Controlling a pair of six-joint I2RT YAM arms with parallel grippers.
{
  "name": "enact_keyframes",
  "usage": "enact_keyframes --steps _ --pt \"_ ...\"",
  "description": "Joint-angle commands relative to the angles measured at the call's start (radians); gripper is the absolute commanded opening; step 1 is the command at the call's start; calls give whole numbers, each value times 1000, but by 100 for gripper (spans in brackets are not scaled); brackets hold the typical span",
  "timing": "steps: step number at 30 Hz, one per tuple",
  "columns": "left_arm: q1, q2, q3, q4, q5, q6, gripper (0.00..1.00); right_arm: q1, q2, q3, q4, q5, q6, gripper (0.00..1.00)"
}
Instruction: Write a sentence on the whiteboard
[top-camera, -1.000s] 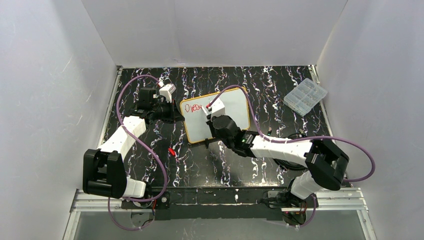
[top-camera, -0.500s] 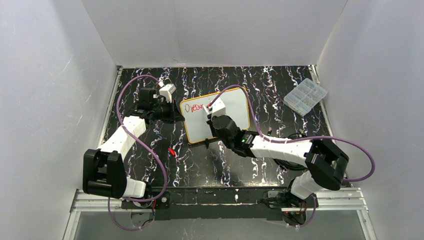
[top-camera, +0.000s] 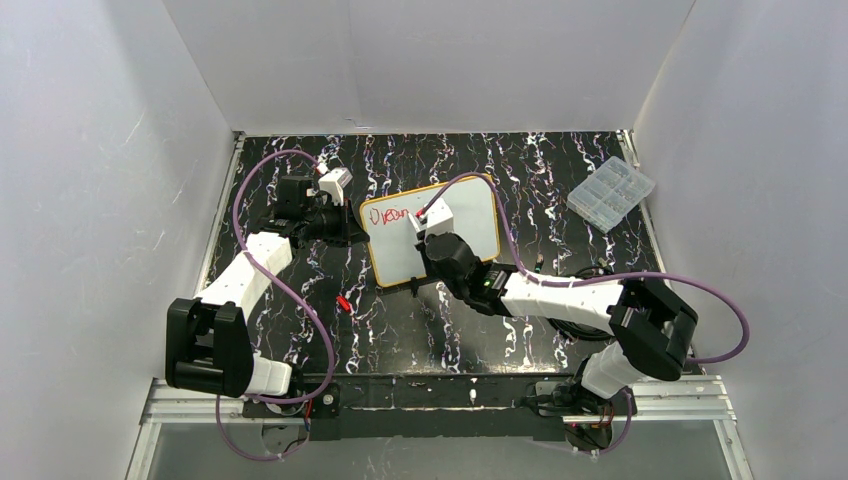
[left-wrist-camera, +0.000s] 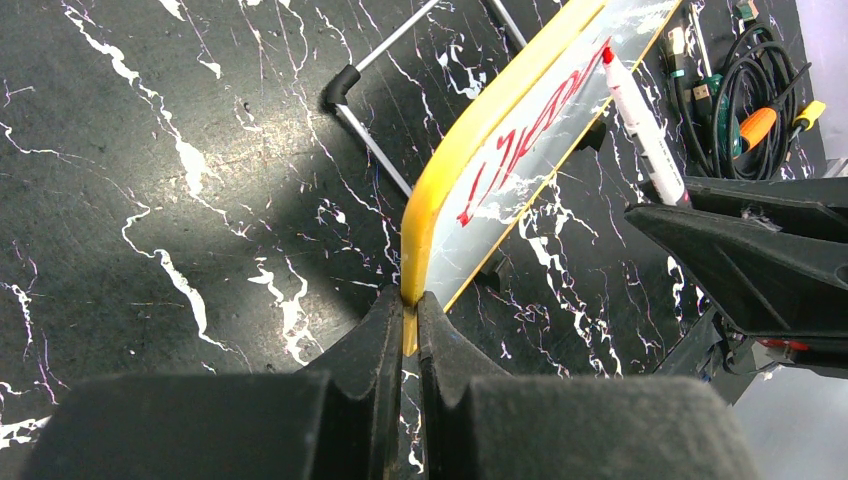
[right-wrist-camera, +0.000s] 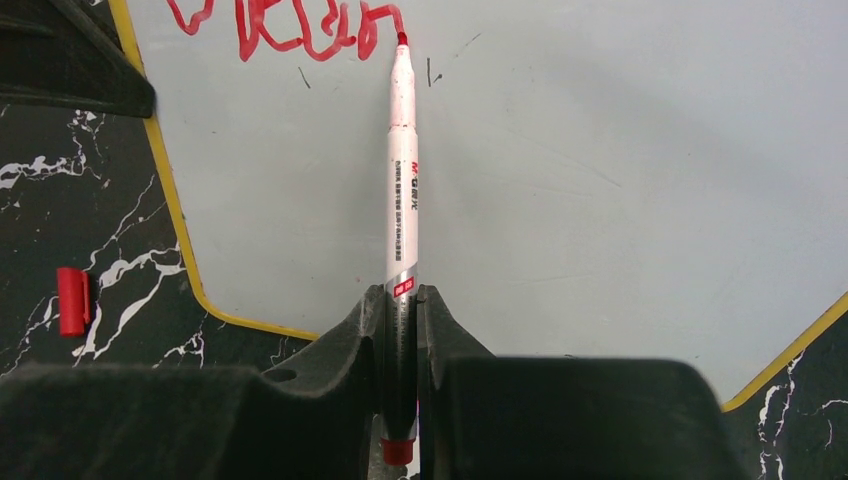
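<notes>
The whiteboard (top-camera: 470, 225) with its orange-yellow frame lies mid-table, and also shows in the right wrist view (right-wrist-camera: 600, 180) and the left wrist view (left-wrist-camera: 520, 150). Red writing (top-camera: 390, 215) runs along its top left; only part of the first word shows (right-wrist-camera: 290, 25). My right gripper (top-camera: 425, 235) is shut on a red-tipped white marker (right-wrist-camera: 402, 170) whose tip touches the board at the end of the writing. My left gripper (top-camera: 345, 232) is shut on the board's yellow left edge (left-wrist-camera: 420, 250).
A clear plastic compartment box (top-camera: 611, 193) lies at the back right. A small red marker cap (top-camera: 342, 302) lies on the black marbled table left of the board, also in the right wrist view (right-wrist-camera: 71, 300). Cables (left-wrist-camera: 740, 90) lie near the right arm.
The marker tip has moved slightly right along the top line, and the red writing has grown by a stroke or two. The left gripper has not moved.
</notes>
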Motion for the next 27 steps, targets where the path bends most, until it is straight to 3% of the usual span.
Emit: enact_keyframes --steps 1,27 --pt "-13 -38 12 -44 42 10 0 -2 -21 -12 -1 10 20 1" --pt "-13 -35 14 -44 45 9 0 -8 12 63 21 45 -13 1"
